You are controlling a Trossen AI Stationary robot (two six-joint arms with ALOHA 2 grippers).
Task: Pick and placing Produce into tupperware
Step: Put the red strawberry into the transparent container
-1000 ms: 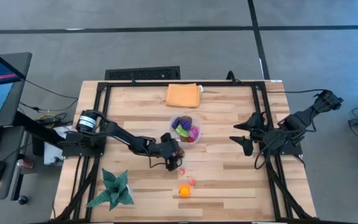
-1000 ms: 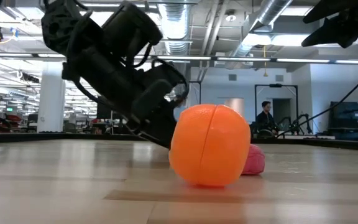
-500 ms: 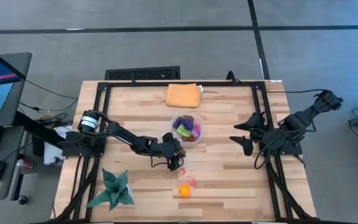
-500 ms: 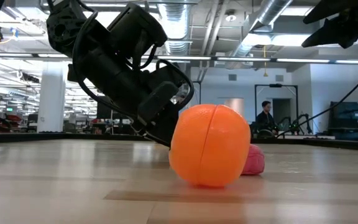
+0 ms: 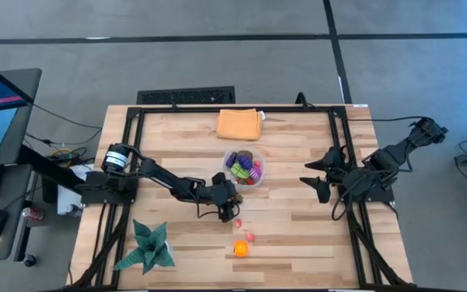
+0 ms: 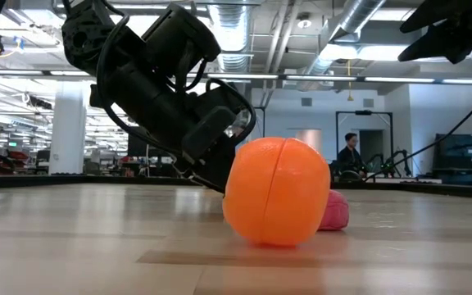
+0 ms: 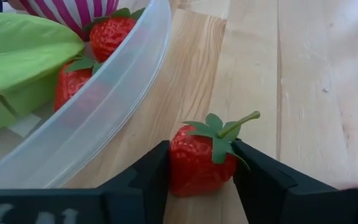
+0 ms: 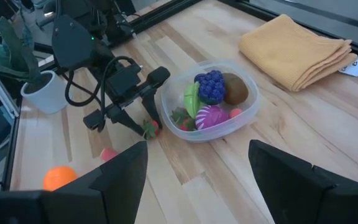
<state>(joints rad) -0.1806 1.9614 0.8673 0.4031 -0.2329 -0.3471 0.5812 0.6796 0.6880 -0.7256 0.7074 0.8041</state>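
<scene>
The clear tupperware [image 5: 243,168] stands mid-table and holds a purple berry cluster, a brown fruit, green and magenta pieces and small strawberries [image 8: 207,102]. My left gripper [image 5: 233,212] is just in front of it, near its wall [image 7: 104,112], shut on a red strawberry [image 7: 201,163]. An orange fruit [image 5: 240,248] [image 6: 277,191] and a small pink piece [image 5: 250,238] [image 6: 334,211] lie on the table nearer the near edge. My right gripper [image 5: 314,182] [image 8: 197,180] waits open above the table's right side. My left gripper pinches the red strawberry's body [image 7: 191,168] between its two fingers, one on each side, with the green leaf cap and stem [image 7: 229,130] pointing away from the fingers. The fingers slant down from the table's left. The strawberry sits at table level beside the tupperware's wall.
A folded orange cloth [image 5: 240,124] lies near the far edge behind the tupperware. A green spiky plant in a white pot [image 5: 147,247] stands at the near left corner. Bare wood shows between the tupperware and my right gripper. A person stands in the room beyond [image 6: 351,156].
My left arm shifted slightly. Its fingers stay on the strawberry. The orange fruit and the pink piece have not moved.
</scene>
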